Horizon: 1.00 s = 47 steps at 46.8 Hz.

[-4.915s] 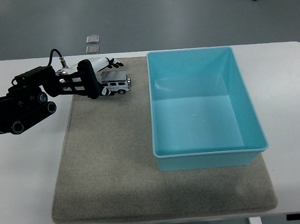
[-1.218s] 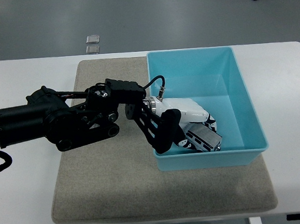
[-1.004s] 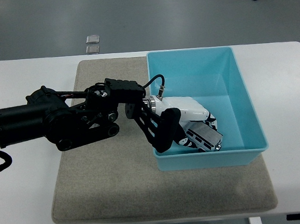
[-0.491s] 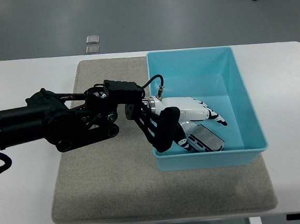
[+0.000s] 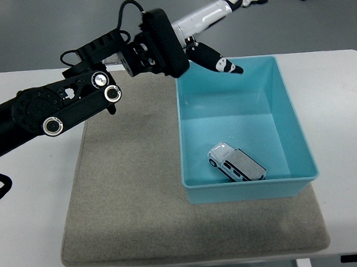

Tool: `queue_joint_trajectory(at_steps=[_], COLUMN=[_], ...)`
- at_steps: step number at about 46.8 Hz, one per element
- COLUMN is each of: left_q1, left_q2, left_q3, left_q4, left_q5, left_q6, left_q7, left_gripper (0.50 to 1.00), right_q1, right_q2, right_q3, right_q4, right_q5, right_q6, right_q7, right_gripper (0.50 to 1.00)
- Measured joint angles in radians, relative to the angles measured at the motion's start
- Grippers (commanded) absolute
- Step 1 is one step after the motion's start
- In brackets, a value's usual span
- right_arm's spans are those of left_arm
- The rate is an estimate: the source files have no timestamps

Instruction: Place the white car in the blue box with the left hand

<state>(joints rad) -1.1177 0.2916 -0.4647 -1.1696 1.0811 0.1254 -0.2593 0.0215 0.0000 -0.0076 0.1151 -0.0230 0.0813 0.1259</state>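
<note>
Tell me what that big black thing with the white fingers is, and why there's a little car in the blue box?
That black thing is a robot's left arm, and at its end is the left hand with white fingers, spread open and holding nothing. It is lifted up above the far side of the blue box. The picture comes from a camera high on the robot, looking down at its white table. On the table lies a grey mat, and the box sits on it. The white car lies inside the box, near the front wall, with nothing touching it. The robot's other arm is not in the picture.
</note>
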Motion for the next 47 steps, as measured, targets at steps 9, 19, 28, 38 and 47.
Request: queue_joint_trajectory(at_steps=[9,19,28,38,47], left_q1=[0.069,0.078,0.168,0.287,0.377], left_q2=[0.076,0.163,0.184,0.184,0.184], left_q3=[-0.06,-0.064,-0.091,-0.223,-0.316], left_q4=[0.015,0.067,0.113,0.116,0.13], left_q5=[-0.281,-0.588,-0.765,-0.777,-0.777], left_q6=[0.069,0.102,0.102,0.084,0.022], left_q7=[0.001,0.002,0.0,0.0,0.0], left_gripper=[0.992,0.994,0.996,0.999,0.999], right_q1=[0.0,0.0,0.0,0.0,0.0], right_q2=[0.0,0.0,0.0,0.0,0.0], right_q3=[0.0,0.0,0.0,0.0,0.0], right_q4=[0.0,0.0,0.0,-0.001,0.0], right_q5=[0.0,0.0,0.0,0.0,0.0], right_q6=[0.0,0.0,0.0,0.0,0.0], right_q7=[0.0,0.0,0.0,0.0,0.0], right_gripper=[0.936,0.936,0.936,0.936,0.936])
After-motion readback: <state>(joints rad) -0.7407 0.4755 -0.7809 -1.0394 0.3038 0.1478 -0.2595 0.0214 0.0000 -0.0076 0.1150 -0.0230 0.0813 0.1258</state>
